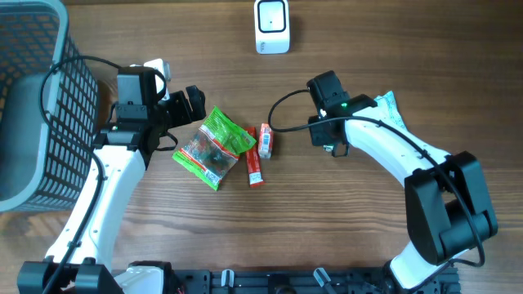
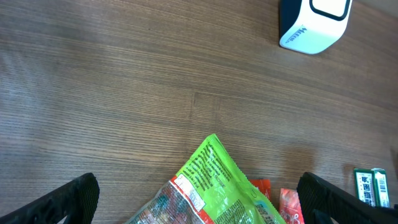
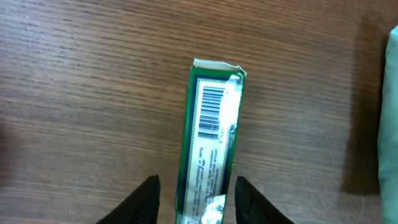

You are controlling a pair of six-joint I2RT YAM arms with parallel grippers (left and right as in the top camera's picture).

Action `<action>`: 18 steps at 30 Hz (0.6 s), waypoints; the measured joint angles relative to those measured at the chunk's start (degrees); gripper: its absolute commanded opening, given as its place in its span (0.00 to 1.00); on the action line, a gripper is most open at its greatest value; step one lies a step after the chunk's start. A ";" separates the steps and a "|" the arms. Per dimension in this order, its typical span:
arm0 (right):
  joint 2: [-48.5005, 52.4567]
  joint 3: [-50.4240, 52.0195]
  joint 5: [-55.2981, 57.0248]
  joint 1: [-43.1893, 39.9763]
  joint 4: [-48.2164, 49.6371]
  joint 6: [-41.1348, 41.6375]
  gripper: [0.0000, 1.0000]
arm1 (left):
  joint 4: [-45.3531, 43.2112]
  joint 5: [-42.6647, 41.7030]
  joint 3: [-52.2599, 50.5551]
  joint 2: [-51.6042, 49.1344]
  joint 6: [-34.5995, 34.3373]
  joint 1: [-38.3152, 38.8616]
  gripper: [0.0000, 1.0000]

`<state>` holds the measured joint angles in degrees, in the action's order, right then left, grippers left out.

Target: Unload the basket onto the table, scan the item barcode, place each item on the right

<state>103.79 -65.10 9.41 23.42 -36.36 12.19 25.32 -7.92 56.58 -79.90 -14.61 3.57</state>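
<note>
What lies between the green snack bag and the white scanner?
Only bare table between green snack bag and white scanner, shown in the left wrist view.

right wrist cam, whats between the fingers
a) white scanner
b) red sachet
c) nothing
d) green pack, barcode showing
d: the green pack lies within the right gripper, with its barcode facing the camera.

White shells on left arm (image 1: 114, 175) and right arm (image 1: 384, 147), black joints, black cables (image 1: 273, 115) looped outside, green light (image 1: 345, 104) at right wrist, black fingers (image 3: 146, 199).
</note>
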 measured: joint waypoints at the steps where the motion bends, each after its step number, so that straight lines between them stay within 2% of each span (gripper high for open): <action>1: 0.00 0.31 0.00 0.00 0.13 0.11 0.30 | 0.00 0.00 0.00 -0.02 0.00 0.00 1.00; 7: 0.00 1.01 0.00 0.00 0.22 0.57 0.34 | 0.00 0.00 0.00 -0.02 0.00 0.00 1.00; 13: 0.00 1.22 0.00 0.00 0.66 1.05 0.29 | 0.00 0.00 0.00 0.00 0.02 0.00 1.00; 18: 0.00 1.22 0.00 0.00 0.68 1.84 0.34 | 0.00 0.00 0.00 0.00 0.00 0.00 1.00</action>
<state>103.79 -63.88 9.41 23.42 -35.68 14.02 25.32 -7.92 56.58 -79.90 -14.61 3.57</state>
